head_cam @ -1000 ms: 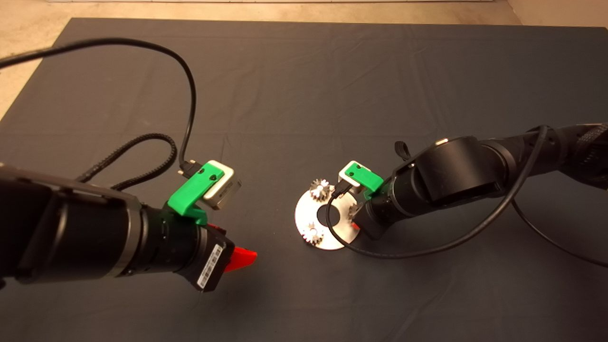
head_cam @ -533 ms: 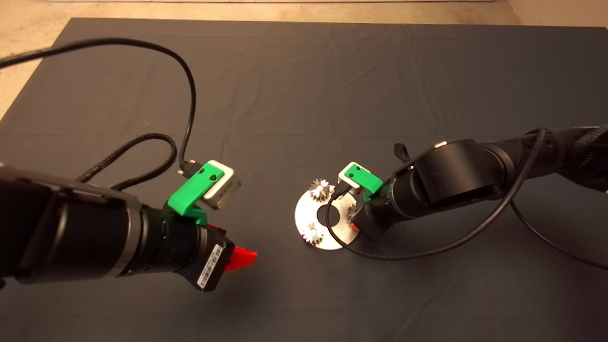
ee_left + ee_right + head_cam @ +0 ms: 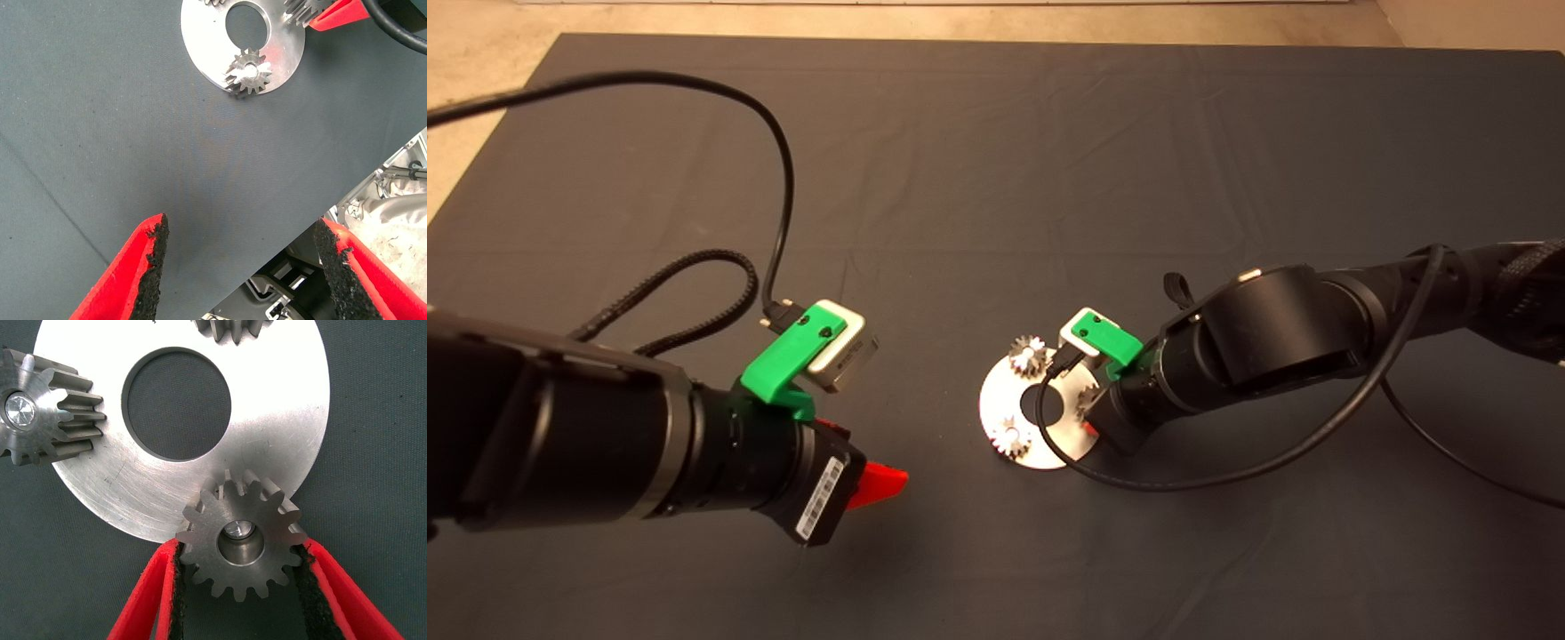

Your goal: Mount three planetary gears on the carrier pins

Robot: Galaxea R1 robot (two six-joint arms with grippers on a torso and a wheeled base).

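Note:
A round silver plate (image 3: pixel 1049 444) lies at mid-mat. Two planetary gears (image 3: pixel 1029 356) (image 3: pixel 1013 437) sit on carrier pins on its far and near-left sides. In the right wrist view the third gear (image 3: pixel 240 543) is at the plate's rim (image 3: pixel 280 420), with a pin tip (image 3: pixel 237 530) showing in its centre hole. My right gripper (image 3: pixel 240 548) is shut on this gear, with a black pad (image 3: pixel 175 587) against its teeth on each side. In the head view the right gripper (image 3: pixel 1089 413) hides most of it. My left gripper (image 3: pixel 243 267) hovers open left of the plate (image 3: pixel 213 60).
The left arm's black cables (image 3: pixel 694 276) loop over the left of the mat. A cable from the right wrist (image 3: pixel 1183 476) curves just in front of the plate. The mat's edge and pale floor (image 3: pixel 480 53) lie at the far left.
The right gripper has dipped slightly down toward the plate with the gear. The left arm has not moved.

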